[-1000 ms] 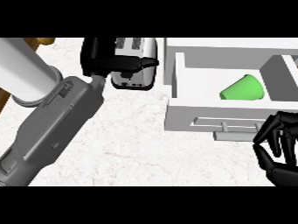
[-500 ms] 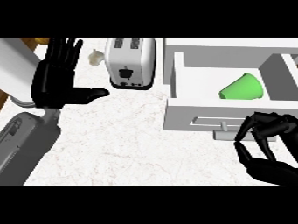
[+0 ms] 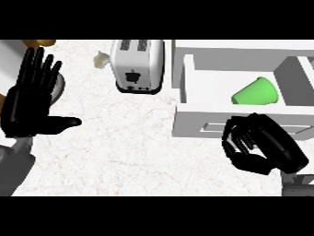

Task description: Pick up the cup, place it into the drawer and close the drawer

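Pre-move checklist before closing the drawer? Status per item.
1. Cup inside drawer: ok, lying on its side.
2. No hand on the cup: ok.
3. Drawer shut: not ok, open.
4. Right hand at the drawer's front, fingers curled: ok.
5. Right hand touching the front: cannot tell.
6. Left hand open at the view's left, off the drawer's path: ok.

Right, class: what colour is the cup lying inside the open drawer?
Bright green. The cup shows best in the head view, lying on its side in the white drawer.
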{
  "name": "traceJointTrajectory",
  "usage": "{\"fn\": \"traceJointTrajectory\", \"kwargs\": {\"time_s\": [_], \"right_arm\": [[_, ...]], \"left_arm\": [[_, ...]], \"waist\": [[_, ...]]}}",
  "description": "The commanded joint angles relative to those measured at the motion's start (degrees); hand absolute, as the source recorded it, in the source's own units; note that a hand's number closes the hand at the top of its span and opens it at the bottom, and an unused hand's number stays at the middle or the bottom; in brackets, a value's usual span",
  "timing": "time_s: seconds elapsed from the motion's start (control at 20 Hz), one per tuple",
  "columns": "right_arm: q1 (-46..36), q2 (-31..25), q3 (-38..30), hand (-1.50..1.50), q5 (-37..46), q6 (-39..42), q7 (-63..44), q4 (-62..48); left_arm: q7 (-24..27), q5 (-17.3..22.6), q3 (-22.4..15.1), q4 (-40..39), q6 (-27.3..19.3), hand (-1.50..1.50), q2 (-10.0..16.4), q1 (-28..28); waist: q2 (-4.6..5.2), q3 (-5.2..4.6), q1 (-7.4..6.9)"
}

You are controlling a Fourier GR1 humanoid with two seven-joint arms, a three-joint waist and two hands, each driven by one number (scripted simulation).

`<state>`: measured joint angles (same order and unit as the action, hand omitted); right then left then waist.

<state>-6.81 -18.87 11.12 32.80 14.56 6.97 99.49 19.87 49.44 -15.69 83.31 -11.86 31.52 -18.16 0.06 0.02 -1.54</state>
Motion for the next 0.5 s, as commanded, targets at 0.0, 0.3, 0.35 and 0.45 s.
{"fn": "traceJointTrajectory", "kwargs": {"time_s": [0.0, 0.3, 0.35, 0.45], "right_arm": [[-2.4, 2.5, 2.8, 1.50, 7.8, -6.4, 4.1, -9.2], [-9.7, 2.2, 0.3, -1.50, 10.3, -5.8, 6.6, -22.8], [-13.5, 3.9, 1.0, -1.50, 11.9, -5.4, 4.6, -26.0], [-14.7, 5.7, 1.4, -1.50, 14.2, -10.9, 9.8, -35.9]], "left_arm": [[0.5, 0.0, 2.9, 4.9, 3.4, -1.50, 3.0, 7.6], [0.9, 0.3, 7.8, 0.3, 10.4, -1.50, 2.1, 9.3], [0.5, -1.3, 7.0, 1.9, 8.1, -1.50, 0.7, 8.4], [1.6, -1.4, 8.4, -0.9, 11.0, -1.50, 1.0, 8.3]], "waist": [[-0.07, 0.01, 0.30], [0.05, -0.01, 0.89], [0.06, 0.00, 0.80], [0.18, 0.01, 0.66]]}}
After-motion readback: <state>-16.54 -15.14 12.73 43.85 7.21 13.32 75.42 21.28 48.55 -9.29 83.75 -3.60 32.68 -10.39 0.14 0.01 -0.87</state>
